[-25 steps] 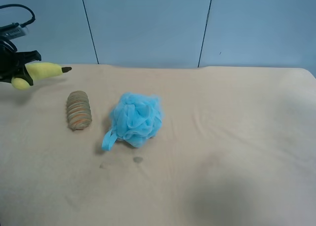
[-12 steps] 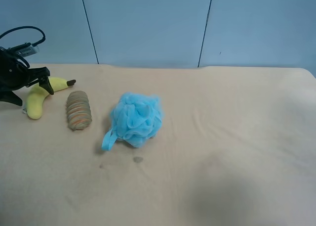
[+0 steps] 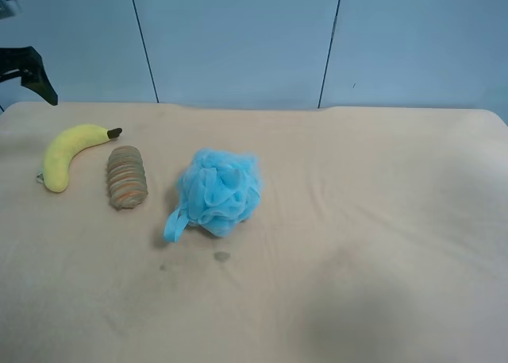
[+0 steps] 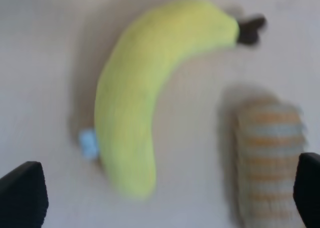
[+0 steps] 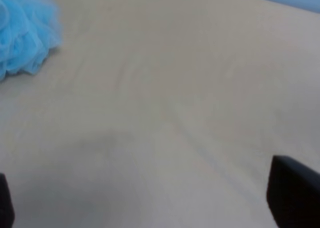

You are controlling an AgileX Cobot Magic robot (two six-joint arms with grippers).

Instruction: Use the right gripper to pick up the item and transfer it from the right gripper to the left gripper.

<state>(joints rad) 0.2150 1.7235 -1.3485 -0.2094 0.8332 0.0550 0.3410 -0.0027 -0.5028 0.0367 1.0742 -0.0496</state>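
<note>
Banana (image 4: 145, 98) loose under spread left hand (image 4: 160, 198); right hand (image 5: 150, 203) spread, wrist-view only.

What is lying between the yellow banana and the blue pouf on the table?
The striped oval lies between the banana and the blue pouf, apart from both, as the exterior high view shows.

You have a matt beige cloth (image 3: 381, 220) over the whole work surface, soft-looking, with shallow creases and two small dull spots at lower left of the exterior high frame. The plush banana (image 3: 67, 150) at left reads as smooth, matt yellow fabric with a dark brown tip and a small pale tag at its blunt end. Beside it, the striped oval (image 3: 127, 176) looks ribbed and matt, brown-orange. The blue pouf (image 3: 218, 190) is gathered mesh, slightly sheer. Visible fingertips (image 4: 22, 195) look matt black; material unclear.
</note>
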